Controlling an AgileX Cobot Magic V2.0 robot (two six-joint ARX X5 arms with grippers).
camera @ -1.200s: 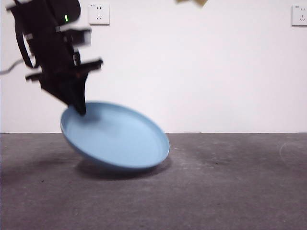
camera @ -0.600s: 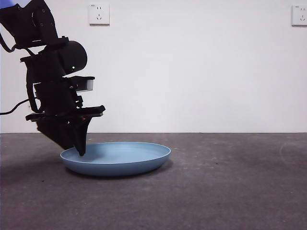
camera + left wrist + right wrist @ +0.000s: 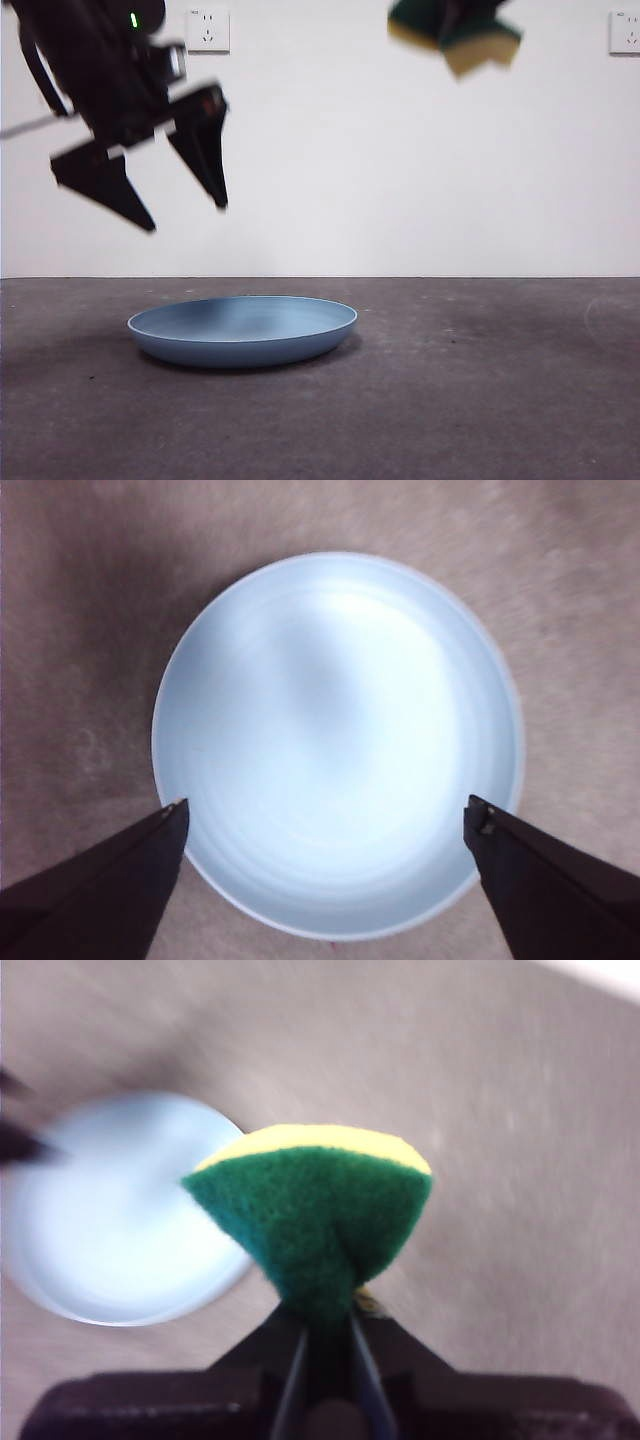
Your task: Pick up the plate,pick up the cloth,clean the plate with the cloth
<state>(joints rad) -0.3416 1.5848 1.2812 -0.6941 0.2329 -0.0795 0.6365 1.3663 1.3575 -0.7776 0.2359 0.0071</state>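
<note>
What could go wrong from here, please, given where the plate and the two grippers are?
The plate lies flat on the table under the open left gripper, so regrasping its low rim could fail. The right gripper pinches only the bunched middle of the sponge, which might twist or slip under scrubbing pressure.

The plate [image 3: 243, 330] lay flat on the bench [image 3: 480, 400], and nothing else stood on the grey surface around it. The left hand [image 3: 180, 215] hung above the plate's left side with its 2 jaws spread wide, leaving open air over the rim. The right hand [image 3: 322, 1345], high up and pinching the cloth [image 3: 458, 28], was well clear of the plate.
</note>
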